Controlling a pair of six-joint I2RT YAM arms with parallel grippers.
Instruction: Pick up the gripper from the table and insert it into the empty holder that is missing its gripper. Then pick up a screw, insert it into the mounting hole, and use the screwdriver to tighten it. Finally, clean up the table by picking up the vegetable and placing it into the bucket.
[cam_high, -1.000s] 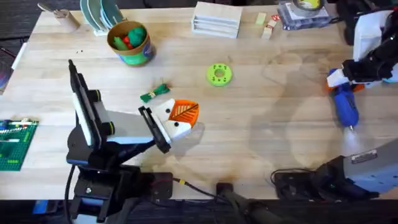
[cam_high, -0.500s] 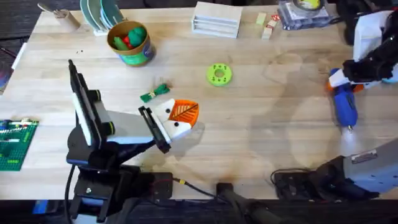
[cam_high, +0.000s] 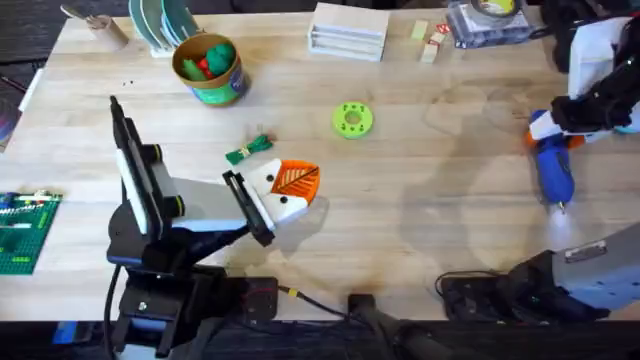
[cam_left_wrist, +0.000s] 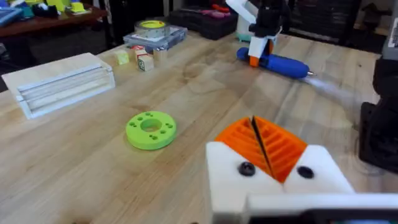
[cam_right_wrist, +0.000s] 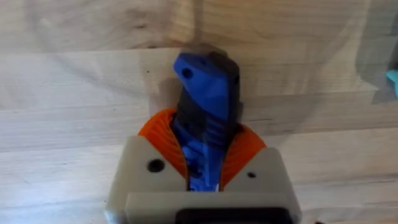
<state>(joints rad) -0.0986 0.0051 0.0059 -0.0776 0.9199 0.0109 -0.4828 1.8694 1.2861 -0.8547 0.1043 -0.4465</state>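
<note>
arms: black links, white wrist housings | fingers (cam_left_wrist: 273, 149): white mounts, orange ribbed pads (dark screws) | cables: black

you're looking at a pale, matt wood-grain table (cam_high: 420, 210); the screwdriver (cam_right_wrist: 205, 99) is showing smooth blue plastic, and the right hand (cam_right_wrist: 202, 163) ribbed orange pads.

The left gripper (cam_left_wrist: 255, 149) sits low over the table (cam_left_wrist: 74, 168), its orange pads (cam_left_wrist: 273, 146) pressed together. A green ring-shaped disc (cam_left_wrist: 151, 129) lies just ahead. Farther off, the right gripper (cam_left_wrist: 260, 42) apparently clamps the screwdriver (cam_left_wrist: 280, 63).
</note>
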